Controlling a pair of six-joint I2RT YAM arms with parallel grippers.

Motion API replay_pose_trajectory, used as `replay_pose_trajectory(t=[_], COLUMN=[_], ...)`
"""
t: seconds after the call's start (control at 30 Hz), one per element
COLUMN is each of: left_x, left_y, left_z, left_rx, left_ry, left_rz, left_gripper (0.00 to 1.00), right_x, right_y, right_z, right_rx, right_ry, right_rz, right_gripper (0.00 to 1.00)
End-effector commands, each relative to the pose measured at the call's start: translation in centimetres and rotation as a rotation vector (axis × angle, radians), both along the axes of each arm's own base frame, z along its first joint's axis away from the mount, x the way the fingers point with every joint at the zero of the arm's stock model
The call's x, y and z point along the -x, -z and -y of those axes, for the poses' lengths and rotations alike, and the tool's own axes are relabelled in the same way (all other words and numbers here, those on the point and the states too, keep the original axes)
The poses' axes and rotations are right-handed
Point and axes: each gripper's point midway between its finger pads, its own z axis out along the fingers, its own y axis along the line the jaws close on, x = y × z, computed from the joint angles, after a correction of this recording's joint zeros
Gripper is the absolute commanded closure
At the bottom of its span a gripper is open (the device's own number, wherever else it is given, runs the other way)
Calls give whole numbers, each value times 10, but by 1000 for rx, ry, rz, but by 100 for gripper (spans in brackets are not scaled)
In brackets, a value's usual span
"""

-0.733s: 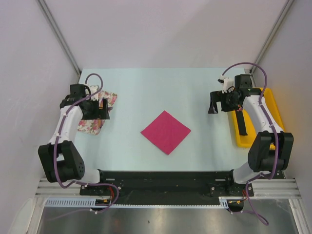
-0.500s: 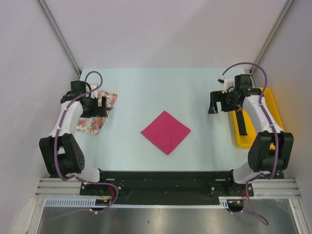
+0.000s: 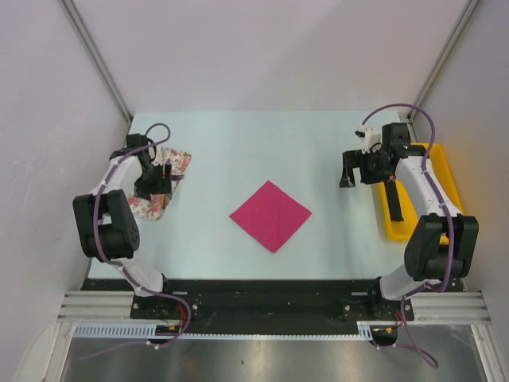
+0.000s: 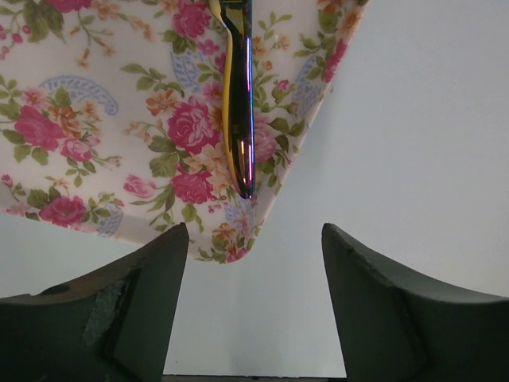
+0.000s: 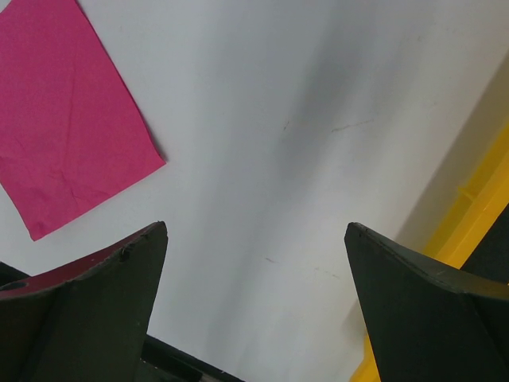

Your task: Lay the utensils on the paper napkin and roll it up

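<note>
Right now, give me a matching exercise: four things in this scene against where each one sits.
Things
1. magenta square paper napkin
2. white floral-patterned cloth
3. yellow plastic tray
4. slim glossy yellow-and-purple utensil

Places
A. right edge of the table
B. lying on the cloth
C. table centre, between the arms
D. left side of the table

Pairs: 1-C, 2-D, 3-A, 4-B

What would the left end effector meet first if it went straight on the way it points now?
Probably the near corner of the floral cloth, then the utensil lying on it; depth is unclear.
</note>
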Motion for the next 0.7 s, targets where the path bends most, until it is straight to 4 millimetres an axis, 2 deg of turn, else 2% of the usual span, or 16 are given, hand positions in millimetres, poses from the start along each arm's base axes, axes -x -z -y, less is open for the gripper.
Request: replay_pose_trajectory(t=[0.0, 0.03, 0.13, 0.23, 0.4, 0.67], left_x=[-19, -24, -38, -51, -72, -87], left_y=[3, 4, 9, 14, 18, 31], left_z=[-10, -15, -16, -20, -25, -23], left_rx=[-35, -59, -55, -67, -77, -66], left_ry=[-31, -47, -47, -55, -53, -44], left_rz=[28, 39, 55, 69, 92, 93], left_gripper=[29, 33, 41, 46, 48, 52], right_x=[-3, -3, -1, 0, 3, 2], right_y=[-5, -4, -2, -2, -3, 0], right_z=[1, 1, 2, 5, 13, 20], right_rx=[1, 1, 8, 25, 46, 60], right_ry=[9, 9, 10, 10, 18, 33], right_rz=[27, 27, 22, 21, 15, 1], right_gripper=[0, 0, 0, 0, 0, 0])
